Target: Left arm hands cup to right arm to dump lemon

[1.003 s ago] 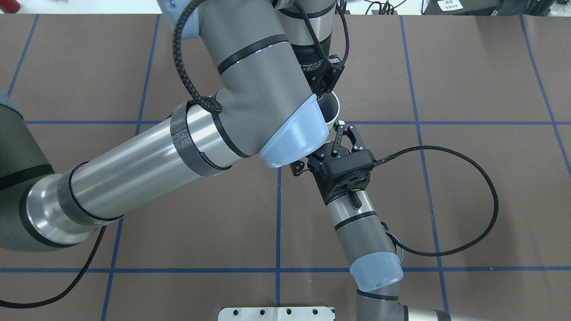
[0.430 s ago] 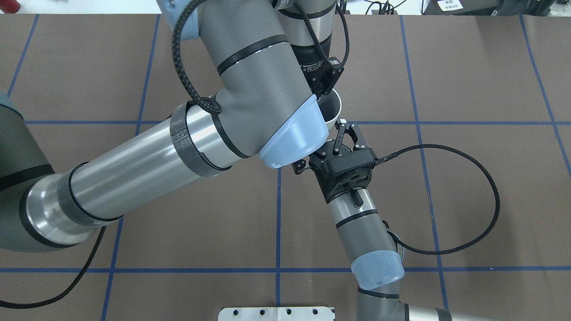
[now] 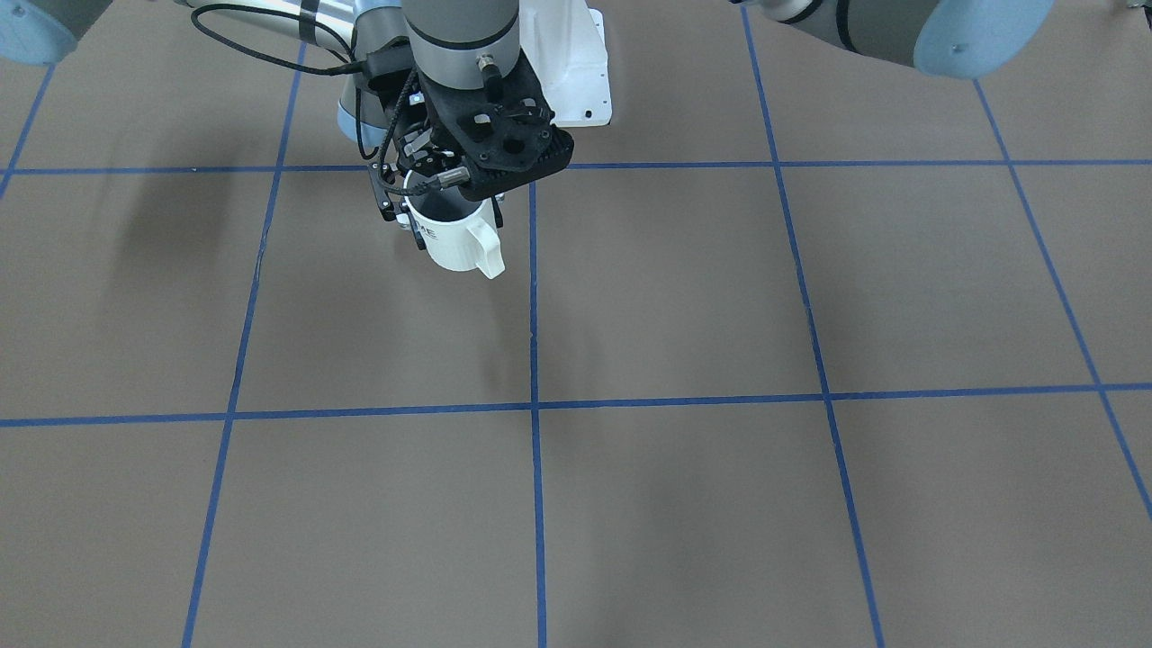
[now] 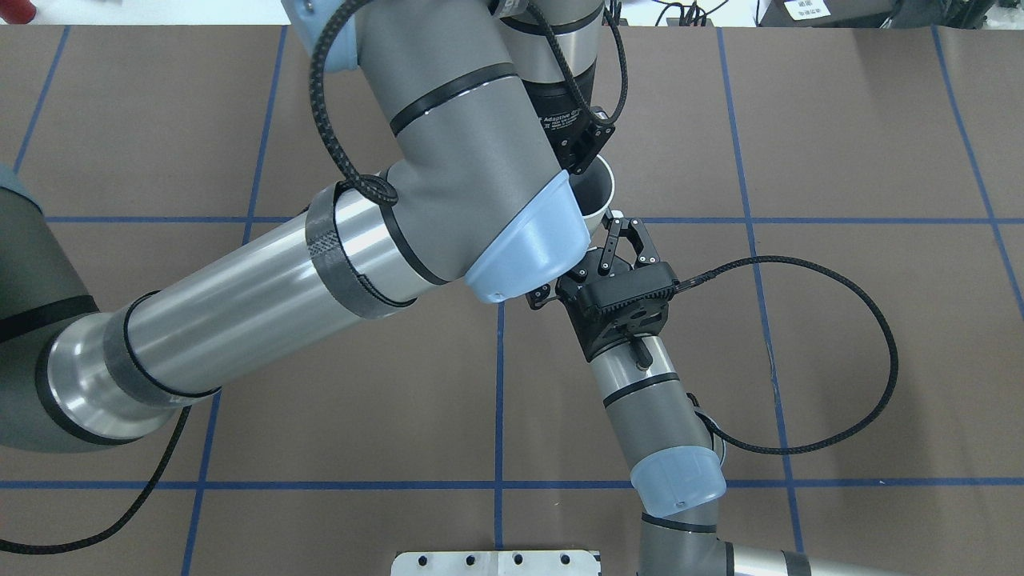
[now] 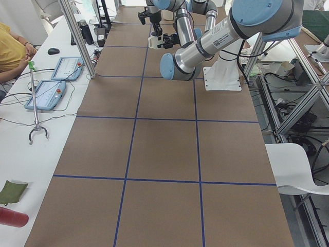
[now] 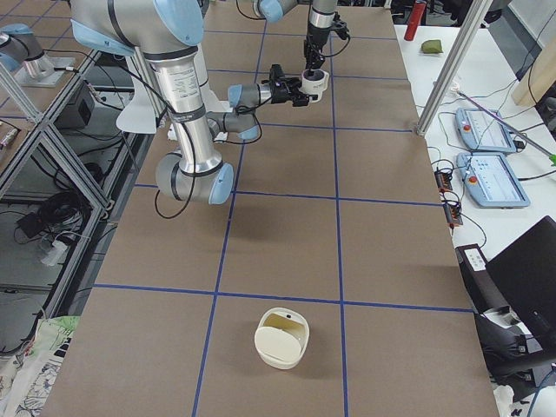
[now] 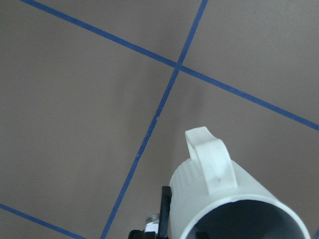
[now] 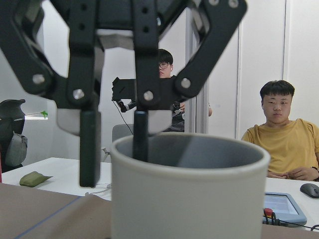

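The off-white cup [image 4: 602, 194] hangs above the table with its handle [image 3: 486, 247] toward the far side. My left gripper [image 4: 584, 162] comes down from above and is closing on its rim. In the right wrist view one of the left gripper's fingers [image 8: 89, 149] is outside the wall and the other is inside the cup [image 8: 189, 194]. My right gripper [image 4: 600, 240] is level with the cup and holds it, its fingers on either side of the body. The lemon shows in no view; the visible part of the cup's inside [image 7: 249, 221] is plain grey.
A white lidded container [image 6: 281, 339] sits on the table far toward my right end. The white mount plate [image 4: 496, 562] is at the near edge. My left arm's elbow [image 4: 448, 160] overhangs the handover spot. People sit at the side bench [image 5: 13, 51] with tablets.
My right gripper has crept forward with the cup, keeping its hold. The left arm has stayed in place.
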Robot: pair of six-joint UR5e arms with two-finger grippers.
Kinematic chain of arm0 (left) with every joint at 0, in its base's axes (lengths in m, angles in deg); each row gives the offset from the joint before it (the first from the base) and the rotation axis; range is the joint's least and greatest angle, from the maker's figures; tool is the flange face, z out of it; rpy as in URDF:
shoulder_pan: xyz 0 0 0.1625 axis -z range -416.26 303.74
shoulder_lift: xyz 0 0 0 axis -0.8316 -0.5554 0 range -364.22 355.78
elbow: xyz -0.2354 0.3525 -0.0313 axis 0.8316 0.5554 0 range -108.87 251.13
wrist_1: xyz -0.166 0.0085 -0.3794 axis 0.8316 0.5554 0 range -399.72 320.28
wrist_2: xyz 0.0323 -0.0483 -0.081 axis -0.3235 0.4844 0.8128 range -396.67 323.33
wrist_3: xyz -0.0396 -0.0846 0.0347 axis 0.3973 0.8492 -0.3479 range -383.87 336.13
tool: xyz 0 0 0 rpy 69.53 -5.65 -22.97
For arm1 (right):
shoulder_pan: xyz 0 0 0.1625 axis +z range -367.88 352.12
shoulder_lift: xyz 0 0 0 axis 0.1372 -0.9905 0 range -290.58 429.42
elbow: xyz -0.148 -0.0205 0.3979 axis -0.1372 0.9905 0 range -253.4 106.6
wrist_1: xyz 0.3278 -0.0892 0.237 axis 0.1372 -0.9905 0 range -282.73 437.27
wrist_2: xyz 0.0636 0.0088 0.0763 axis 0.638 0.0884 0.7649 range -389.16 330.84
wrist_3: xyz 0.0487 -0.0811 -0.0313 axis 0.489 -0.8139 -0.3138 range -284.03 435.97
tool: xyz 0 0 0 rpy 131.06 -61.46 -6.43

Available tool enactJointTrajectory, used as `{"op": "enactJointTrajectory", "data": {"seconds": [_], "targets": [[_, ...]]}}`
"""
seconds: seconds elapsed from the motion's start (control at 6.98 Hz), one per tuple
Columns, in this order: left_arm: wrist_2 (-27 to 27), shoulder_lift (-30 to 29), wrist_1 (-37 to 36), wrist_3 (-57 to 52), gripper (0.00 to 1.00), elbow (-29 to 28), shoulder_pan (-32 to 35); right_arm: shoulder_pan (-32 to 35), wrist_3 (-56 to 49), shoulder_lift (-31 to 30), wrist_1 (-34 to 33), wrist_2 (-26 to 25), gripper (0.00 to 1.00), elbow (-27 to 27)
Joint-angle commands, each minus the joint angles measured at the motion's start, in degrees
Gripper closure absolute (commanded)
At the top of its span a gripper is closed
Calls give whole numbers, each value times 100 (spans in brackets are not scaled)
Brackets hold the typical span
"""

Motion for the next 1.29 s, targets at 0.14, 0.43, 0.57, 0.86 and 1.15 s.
{"op": "enactJointTrajectory", "data": {"seconds": [0.14,0.43,0.57,0.86,1.15], "targets": [[0,-9,-24,35,100,35,-3,3,0,0,7,-9,54,0],[148,-9,-42,44,100,70,6,3,9,-26,24,-26,0,0],[158,-36,-33,44,100,70,6,-32,9,-52,16,-35,0,35],[167,-18,-42,44,100,262,23,-207,9,-210,33,-35,0,79],[149,121,-33,-43,100,692,320,-173,96,-308,68,-35,0,27]]}}
